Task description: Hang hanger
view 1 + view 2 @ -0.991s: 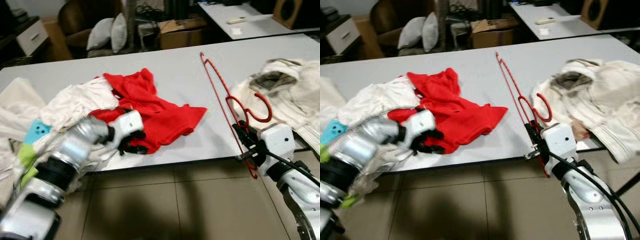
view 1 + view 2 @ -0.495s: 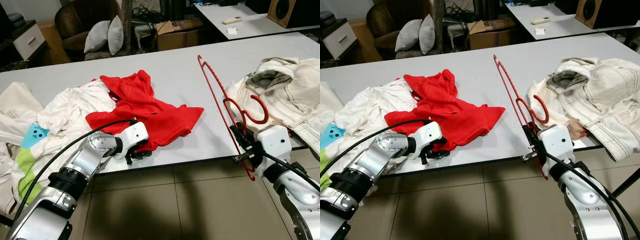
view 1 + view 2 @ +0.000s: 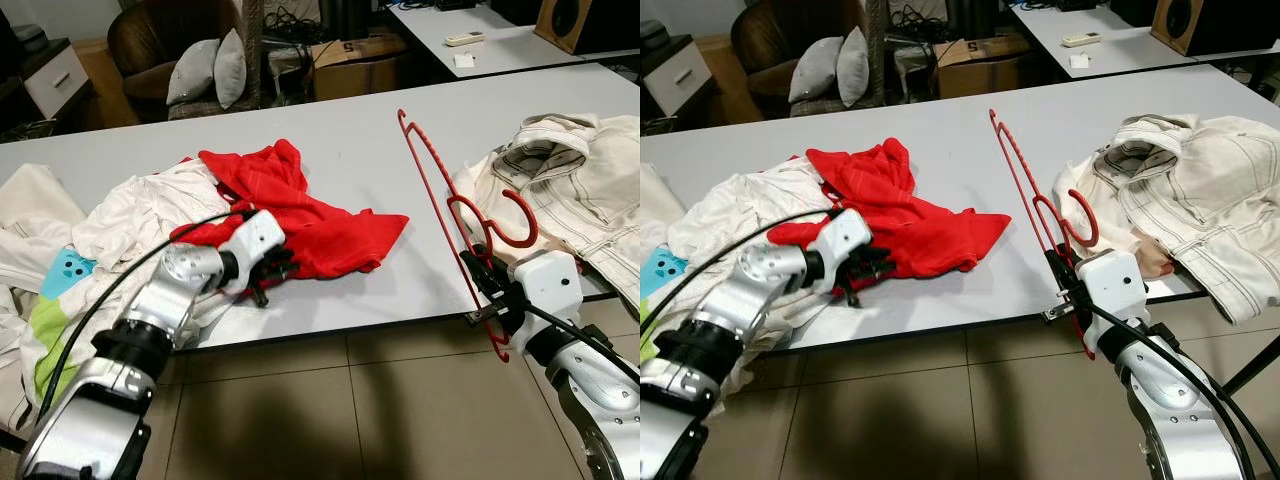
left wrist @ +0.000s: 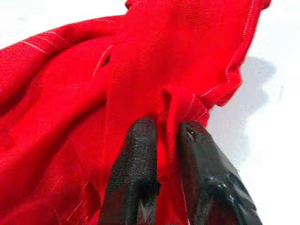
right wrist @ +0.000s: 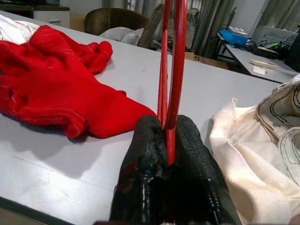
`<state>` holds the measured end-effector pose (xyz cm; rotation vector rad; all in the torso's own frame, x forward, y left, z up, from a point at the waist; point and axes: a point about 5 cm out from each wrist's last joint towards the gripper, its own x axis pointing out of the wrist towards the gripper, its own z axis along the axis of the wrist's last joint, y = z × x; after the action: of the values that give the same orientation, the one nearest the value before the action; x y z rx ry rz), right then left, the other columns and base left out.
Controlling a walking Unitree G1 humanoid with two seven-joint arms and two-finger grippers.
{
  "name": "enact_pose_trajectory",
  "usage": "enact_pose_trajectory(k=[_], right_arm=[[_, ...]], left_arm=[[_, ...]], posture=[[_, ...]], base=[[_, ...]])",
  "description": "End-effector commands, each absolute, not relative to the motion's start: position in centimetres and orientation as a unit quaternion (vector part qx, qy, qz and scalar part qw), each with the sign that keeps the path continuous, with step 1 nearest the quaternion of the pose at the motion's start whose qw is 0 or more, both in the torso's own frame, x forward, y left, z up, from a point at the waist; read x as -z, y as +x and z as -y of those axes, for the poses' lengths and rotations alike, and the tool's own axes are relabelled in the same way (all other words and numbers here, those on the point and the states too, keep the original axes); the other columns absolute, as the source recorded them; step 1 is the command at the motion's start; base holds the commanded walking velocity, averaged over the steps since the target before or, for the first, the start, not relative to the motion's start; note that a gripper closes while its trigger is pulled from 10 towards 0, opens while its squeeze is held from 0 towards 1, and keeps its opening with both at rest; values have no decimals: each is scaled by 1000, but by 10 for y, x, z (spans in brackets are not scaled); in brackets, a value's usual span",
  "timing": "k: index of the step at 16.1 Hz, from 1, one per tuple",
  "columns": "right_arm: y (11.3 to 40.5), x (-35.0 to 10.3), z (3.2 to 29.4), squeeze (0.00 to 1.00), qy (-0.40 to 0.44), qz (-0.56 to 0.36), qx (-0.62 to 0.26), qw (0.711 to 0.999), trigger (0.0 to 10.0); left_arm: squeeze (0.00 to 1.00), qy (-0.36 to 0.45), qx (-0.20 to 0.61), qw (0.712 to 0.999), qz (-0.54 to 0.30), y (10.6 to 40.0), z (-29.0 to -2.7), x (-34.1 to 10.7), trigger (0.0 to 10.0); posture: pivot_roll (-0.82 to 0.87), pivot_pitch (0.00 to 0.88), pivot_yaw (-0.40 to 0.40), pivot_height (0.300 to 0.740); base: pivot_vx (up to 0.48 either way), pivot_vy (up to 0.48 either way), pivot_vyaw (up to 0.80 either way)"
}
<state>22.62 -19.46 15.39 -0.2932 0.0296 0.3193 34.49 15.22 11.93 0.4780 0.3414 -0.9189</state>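
A red wire hanger [image 3: 437, 200] stands tilted on edge over the grey table [image 3: 350, 150], its hook [image 3: 505, 215] toward the cream jacket. My right gripper [image 3: 484, 277] is shut on its lower bar at the table's front edge; the right wrist view shows the red bar [image 5: 174, 84] clamped between the black fingers [image 5: 145, 154]. A red garment [image 3: 300, 215] lies crumpled at the table's middle-left. My left gripper [image 3: 268, 277] is shut on a fold of the red garment [image 4: 164, 75] near its front edge, pinched between the fingers [image 4: 136, 159].
A cream jacket [image 3: 570, 190] lies at the table's right end. White clothes [image 3: 130, 215] pile up at the left, one with a blue and green print [image 3: 62, 275]. Behind the table stand a brown armchair with cushions [image 3: 195, 65], a cardboard box [image 3: 365, 65] and another table [image 3: 480, 40].
My left gripper has moved up from the table's front edge onto the red garment and closed on a fold, bunching the cloth slightly. The right gripper and hanger have stayed put.
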Motion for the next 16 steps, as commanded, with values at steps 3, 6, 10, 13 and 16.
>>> enact_pose_trajectory(k=[3, 6, 10, 13, 16], right_arm=[[229, -153, 191, 0, -146, -15, -156, 977, 10000], [229, -153, 193, 0, -145, -14, -149, 978, 10000], [230, -153, 195, 0, -147, -11, -134, 980, 10000], [231, -153, 197, 0, -147, -10, -125, 981, 10000], [233, -154, 197, 0, -147, -9, -123, 981, 10000]], left_arm=[[0, 215, 415, 871, -153, 351, -162, -127, 0], [0, 176, 397, 893, -121, 360, -163, -144, 0], [0, 109, 357, 928, 5, 380, -170, -211, 0], [0, 132, 327, 929, 110, 384, -179, -259, 0], [0, 153, 301, 930, 146, 385, -185, -286, 0]], posture=[[-93, 0, 162, 740], [-97, 0, 170, 740], [-99, 0, 174, 740], [-96, 0, 172, 740], [-92, 0, 169, 740]], base=[[0, 0, 0], [0, 0, 0], [0, 0, 0], [0, 0, 0], [0, 0, 0]])
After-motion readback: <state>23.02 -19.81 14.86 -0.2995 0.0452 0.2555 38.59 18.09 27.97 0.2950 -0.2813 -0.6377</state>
